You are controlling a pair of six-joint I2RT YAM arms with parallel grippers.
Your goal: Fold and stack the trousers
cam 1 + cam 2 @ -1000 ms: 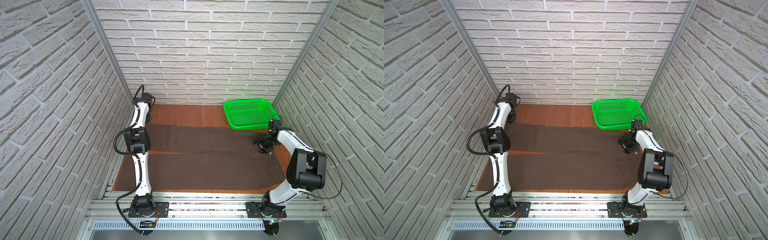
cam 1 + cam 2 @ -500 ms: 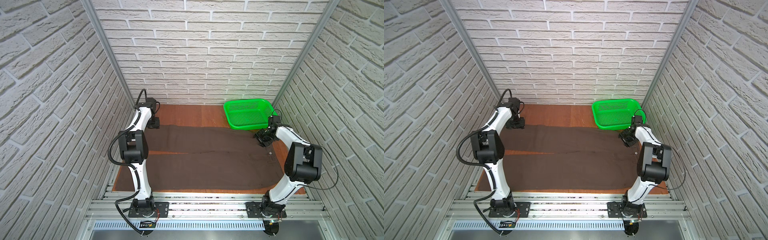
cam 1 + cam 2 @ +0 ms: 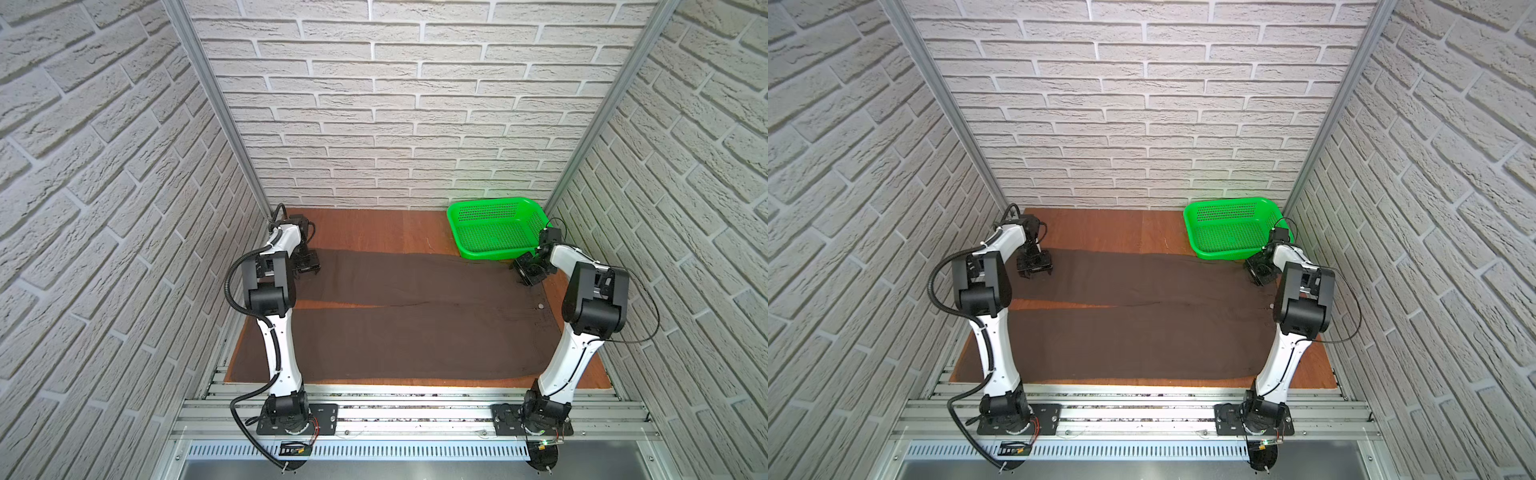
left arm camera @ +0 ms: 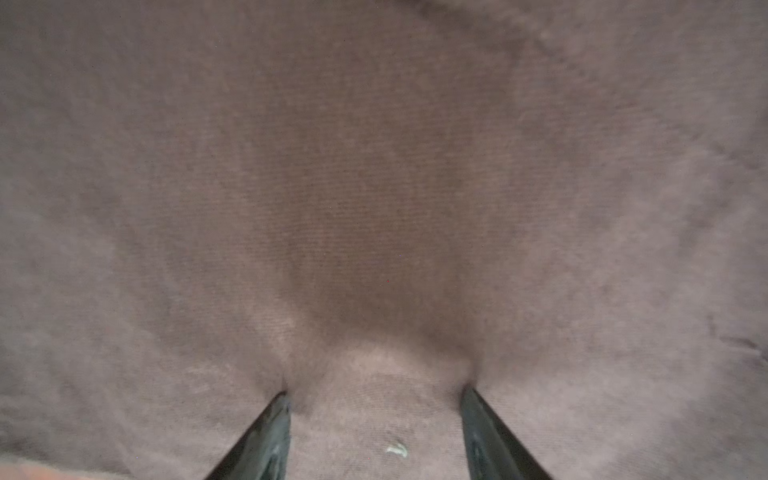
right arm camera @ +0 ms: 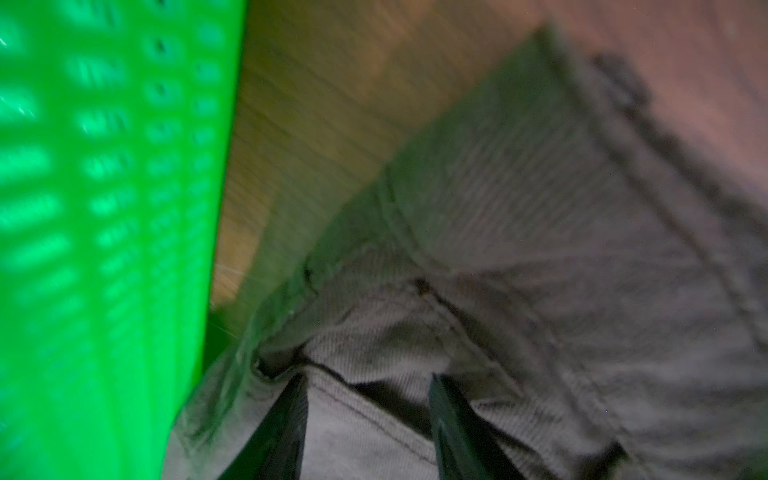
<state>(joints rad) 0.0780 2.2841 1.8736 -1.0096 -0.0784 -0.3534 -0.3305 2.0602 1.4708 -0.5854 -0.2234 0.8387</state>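
You're risking a one-layer grab on the left: the left gripper [image 3: 306, 271] is pressing into the far leg of the trousers [image 3: 415, 324], which are lying flat across the tabletop [image 3: 374, 228], hems left, waistband right, so the under layer could be staying down on the lift. Over right, the right gripper [image 3: 527, 275] is working just beside the green basket [image 3: 482, 253] and could be bumping it or slipping off the thick waistband. Left gripper: jaws standing wide, tips denting cloth, holding nothing. Right gripper: jaws abt half apart, waistband cloth bunching btwn the tips; can't tell if it's pinching.
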